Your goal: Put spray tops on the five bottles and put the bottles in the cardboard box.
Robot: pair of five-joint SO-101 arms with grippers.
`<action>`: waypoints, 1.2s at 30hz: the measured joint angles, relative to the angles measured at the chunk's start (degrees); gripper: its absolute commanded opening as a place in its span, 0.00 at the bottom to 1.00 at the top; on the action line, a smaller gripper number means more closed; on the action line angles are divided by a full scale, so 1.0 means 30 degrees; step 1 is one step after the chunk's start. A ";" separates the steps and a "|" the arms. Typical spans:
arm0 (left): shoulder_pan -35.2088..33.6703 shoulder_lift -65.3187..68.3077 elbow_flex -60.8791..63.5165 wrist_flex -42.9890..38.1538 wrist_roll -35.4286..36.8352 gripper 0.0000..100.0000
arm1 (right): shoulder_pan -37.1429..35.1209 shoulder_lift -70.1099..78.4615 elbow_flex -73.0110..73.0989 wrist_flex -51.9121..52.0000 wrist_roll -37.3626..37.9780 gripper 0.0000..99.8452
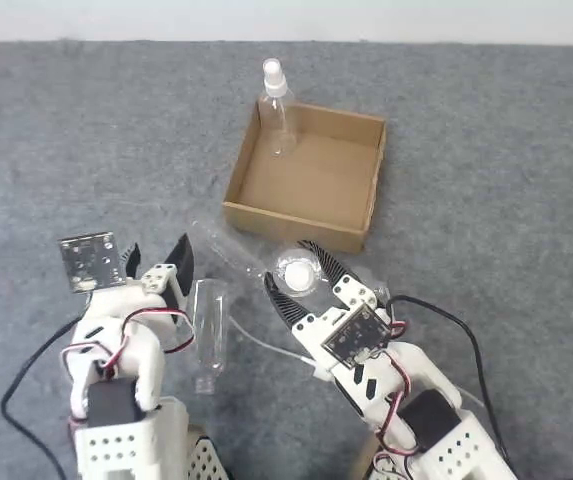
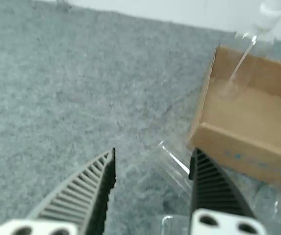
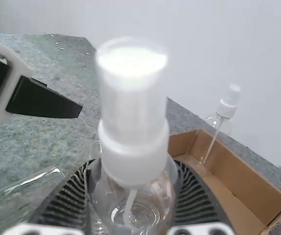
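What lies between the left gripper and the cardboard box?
A clear bottle lying on its side near the left gripper, shown in the high view.

Cardboard box [image 1: 316, 185] sits open; a capped bottle [image 1: 278, 120] stands in its eleven o'clock corner, a second capped bottle [image 1: 298, 272] upright at six, an uncapped bottle [image 1: 209, 335] lying at seven.

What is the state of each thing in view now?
cardboard box: open, one bottle inside.
left gripper: open, empty.
right gripper: shut on the held bottle.
held bottle: upright, spray top on.
bottle in the box: upright, spray top on.
bottle by the left gripper: lying down, no top.
bottle before the box: lying down, top unclear.
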 measured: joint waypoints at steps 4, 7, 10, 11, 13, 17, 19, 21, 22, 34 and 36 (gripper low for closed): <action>0.0000 0.0000 0.0381 -0.0703 -0.0762 0.23 | 0.0615 0.0000 0.0000 0.0000 0.0000 0.01; 0.0000 0.0000 0.0381 -0.0703 -0.0762 0.23 | 0.1700 0.0000 -0.0029 0.0000 0.0029 0.01; 0.0000 0.0000 0.0381 -0.0703 -0.0879 0.23 | 0.2432 0.0000 -0.0147 0.0000 0.0000 0.01; 0.0000 0.0000 0.0381 -0.0703 -0.0879 0.23 | 0.2637 0.0000 -0.0147 0.0000 0.0000 0.01; 0.0000 0.0000 0.0381 -0.0703 -0.0879 0.23 | 0.2872 0.0000 -0.0205 0.0000 0.0000 0.01; 0.0000 0.0000 0.0498 -0.0703 -0.0967 0.23 | 0.2872 0.0000 -0.0996 0.0000 0.0000 0.01; 0.0000 0.0000 0.0498 -0.0703 -0.0967 0.23 | 0.2872 0.0000 -0.1612 0.0000 0.0000 0.01; 0.0000 0.0000 0.0498 -0.0703 -0.0967 0.23 | 0.2872 0.0000 -0.2256 0.0000 0.0000 0.01; 0.0000 0.0000 0.0498 -0.0703 -0.0967 0.23 | 0.2872 0.0000 -0.2579 0.0000 0.0000 0.01; 0.0000 0.0000 0.0498 -0.0703 -0.0967 0.23 | 0.2872 0.0586 -0.6740 0.0000 0.0000 0.01; 0.0000 0.0000 0.0498 -0.0703 -0.0967 0.23 | 0.2872 0.2168 -0.7648 0.0000 0.0000 0.01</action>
